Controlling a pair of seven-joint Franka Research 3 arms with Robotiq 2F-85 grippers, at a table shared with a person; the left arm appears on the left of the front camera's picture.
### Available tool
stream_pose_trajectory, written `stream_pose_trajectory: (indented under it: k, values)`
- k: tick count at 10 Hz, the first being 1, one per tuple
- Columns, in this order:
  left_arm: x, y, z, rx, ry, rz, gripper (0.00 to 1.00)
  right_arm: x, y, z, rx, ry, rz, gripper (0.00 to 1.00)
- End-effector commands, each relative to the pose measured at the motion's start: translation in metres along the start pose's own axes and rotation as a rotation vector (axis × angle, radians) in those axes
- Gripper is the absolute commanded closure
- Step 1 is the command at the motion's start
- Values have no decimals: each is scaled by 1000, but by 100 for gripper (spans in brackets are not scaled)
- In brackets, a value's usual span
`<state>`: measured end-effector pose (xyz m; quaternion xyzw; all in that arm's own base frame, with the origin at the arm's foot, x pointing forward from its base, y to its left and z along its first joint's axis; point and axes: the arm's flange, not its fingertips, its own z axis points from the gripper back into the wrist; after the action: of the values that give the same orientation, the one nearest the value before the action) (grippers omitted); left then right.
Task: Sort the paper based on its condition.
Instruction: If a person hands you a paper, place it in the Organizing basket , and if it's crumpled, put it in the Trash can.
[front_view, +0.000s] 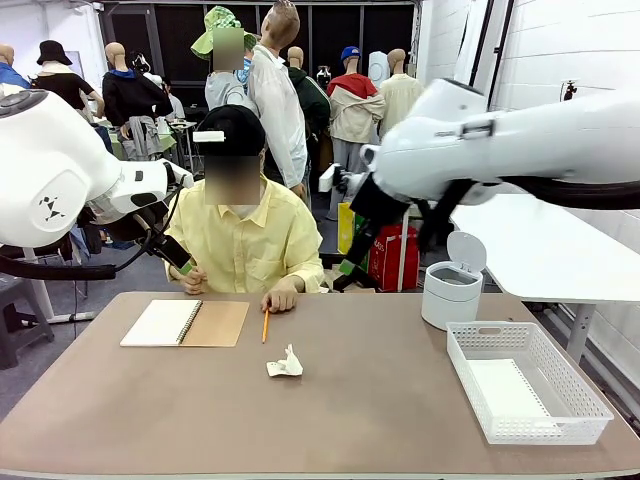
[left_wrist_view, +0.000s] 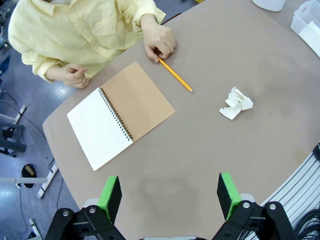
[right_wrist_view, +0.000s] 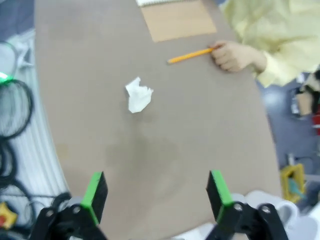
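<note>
With our right gripper (right_wrist_view: 156, 197) spread wide and empty high over the table, the crumpled paper (right_wrist_view: 138, 94) lies ahead of its fingers and slightly left, so we should centre over the wad, descend straight, and pinch it gently.

One crumpled paper (front_view: 285, 363) on the bench (front_view: 350, 420), one flat sheet (front_view: 505, 388) in the one white basket (front_view: 585, 412). One open notebook (front_view: 185, 323), one orange pencil (front_view: 265, 326), one lidded white bin (front_view: 450, 290). Two hands: one (left_wrist_view: 160, 42) at the pencil, one (left_wrist_view: 74, 76) fisted.
</note>
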<state>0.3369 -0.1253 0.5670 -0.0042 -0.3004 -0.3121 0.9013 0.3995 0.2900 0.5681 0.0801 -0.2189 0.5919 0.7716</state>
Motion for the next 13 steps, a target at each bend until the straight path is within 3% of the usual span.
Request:
stream_pose_trajectory:
  k: [1,5,13]
  values:
    - [0,1,1,1,-2,0,0,25,-6,-22,-12,72,138,0]
    - [0,1,1,1,-2,0,0,52,16,-80,22,153,219,0]
    - [0,1,1,1,-2,0,0,46,20,-82,34,146,209,0]
